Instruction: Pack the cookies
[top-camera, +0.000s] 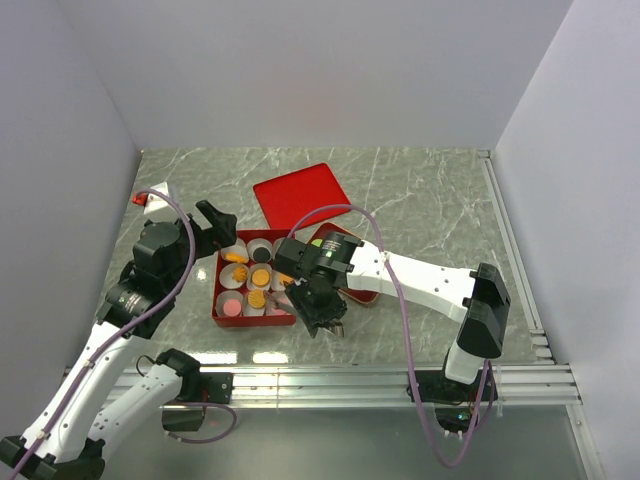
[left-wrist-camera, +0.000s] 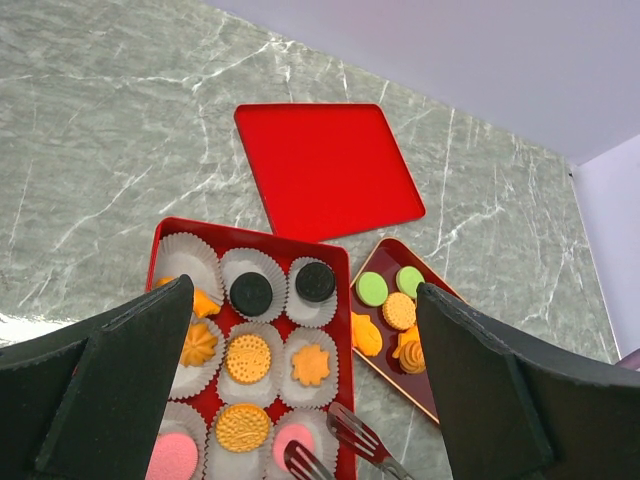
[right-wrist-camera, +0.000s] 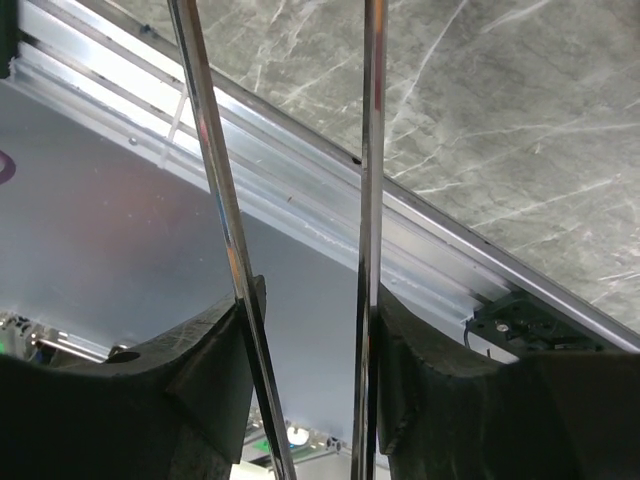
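Observation:
A red box (left-wrist-camera: 340, 300) holds paper cups with cookies (left-wrist-camera: 247, 357): black, orange and pink discs and an orange flower shape. A dark red tray (left-wrist-camera: 382, 254) to its right holds green and orange cookies (left-wrist-camera: 372, 289). My left gripper (left-wrist-camera: 305, 300) is open and empty, hovering above the box's far left side (top-camera: 215, 222). My right gripper (top-camera: 322, 318) is at the box's near right corner, shut on metal tongs (right-wrist-camera: 368, 200). The tongs' tips (left-wrist-camera: 355, 435) are spread beside the pink cookie (left-wrist-camera: 292, 438) in the near right cup.
A flat red lid (top-camera: 300, 195) lies on the marble table behind the box. A small white and red object (top-camera: 150, 200) sits at the far left. An aluminium rail (top-camera: 380, 380) runs along the near table edge.

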